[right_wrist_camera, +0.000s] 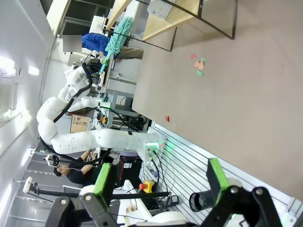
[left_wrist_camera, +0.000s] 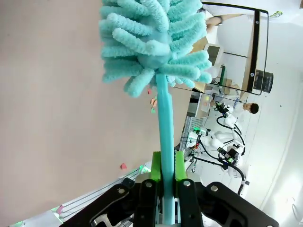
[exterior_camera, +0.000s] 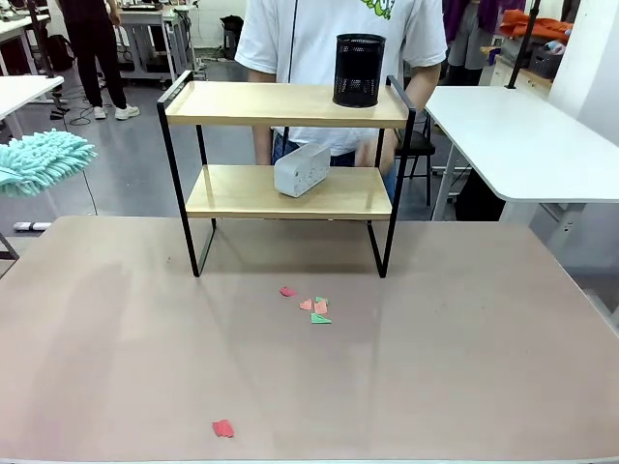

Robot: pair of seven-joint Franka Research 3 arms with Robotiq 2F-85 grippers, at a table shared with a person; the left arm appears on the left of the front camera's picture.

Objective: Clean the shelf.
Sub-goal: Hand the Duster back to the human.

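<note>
Well to the left of the shelf (exterior_camera: 285, 104) hangs the duster (exterior_camera: 39, 162). Its fluffy teal head sits at a height between the shelf's two boards, with the tip turned toward the shelf. The left gripper (left_wrist_camera: 164, 168) is clamped tight on the duster's handle, a green pad on either side, and the head sticks straight out beyond the fingers.

The shelf stands on the far middle of the table (exterior_camera: 464, 367), its long side running left to right and its open face toward the robot. A person stands just behind it. A white box (exterior_camera: 302, 170) lies near the middle of its lower board. A black mesh cup (exterior_camera: 359, 70) stands near the right end of its top board. Paper scraps (exterior_camera: 311, 307) lie on the table just in front of the shelf, and a red scrap (exterior_camera: 223, 428) lies farther in front, toward the left.

The right gripper (right_wrist_camera: 159, 182) is spread wide and holds nothing. It hangs well apart from the shelf, on the robot's side.

The coming move likely turns on one relation: the shelf lies to the duster's right and farther across the table. The left arm has the tool and is the nearer one. A sweep would probably enter at the shelf's left end and run along the boards, where the box and cup stand in the way.
</note>
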